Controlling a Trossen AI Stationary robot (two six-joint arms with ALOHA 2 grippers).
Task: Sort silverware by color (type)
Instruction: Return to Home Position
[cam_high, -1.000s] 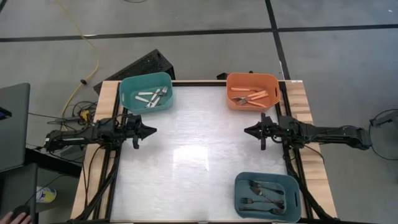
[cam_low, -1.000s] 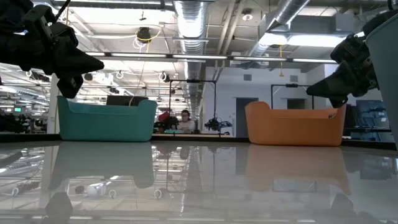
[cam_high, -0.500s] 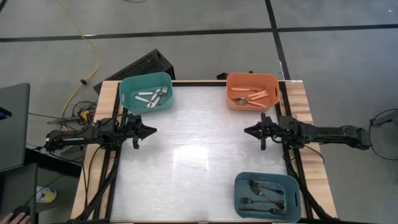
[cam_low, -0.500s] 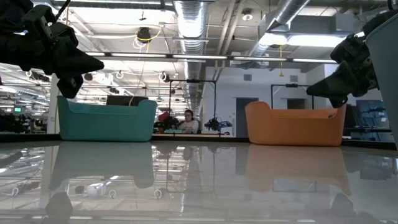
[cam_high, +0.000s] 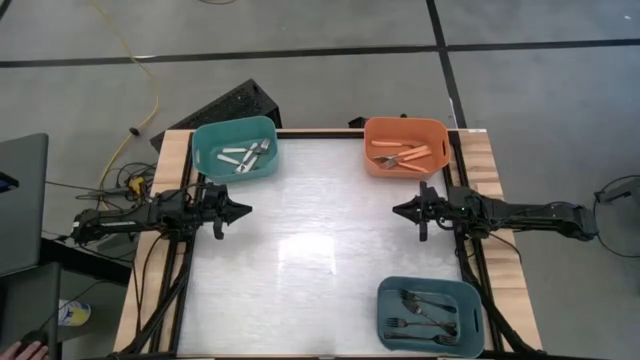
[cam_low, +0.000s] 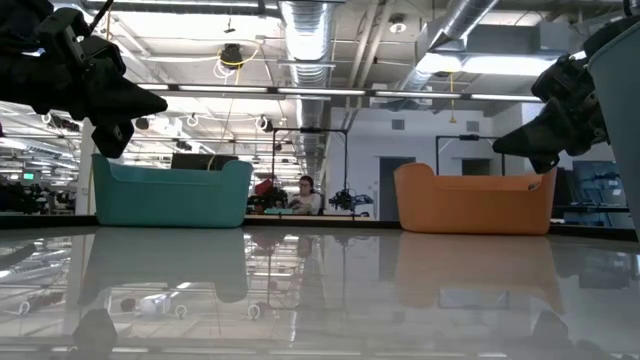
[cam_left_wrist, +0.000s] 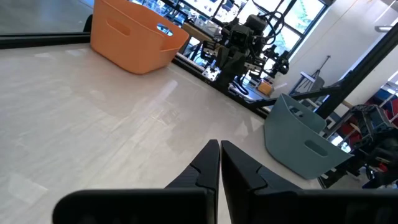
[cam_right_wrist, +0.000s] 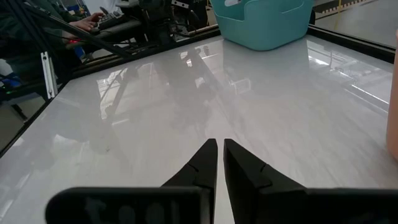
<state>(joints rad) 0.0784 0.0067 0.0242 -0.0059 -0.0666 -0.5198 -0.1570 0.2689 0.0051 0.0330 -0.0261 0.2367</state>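
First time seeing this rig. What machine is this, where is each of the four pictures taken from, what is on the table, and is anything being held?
Two robot arms work at a white table. One picture looks straight down, one looks level across the tabletop, and two come from cameras on the arms' wrists. The left gripper and right gripper hover near the table's side edges, both shut and holding nothing. Three bins stand on the table: a green bin with white forks, an orange bin with orange forks, a blue bin with black forks.
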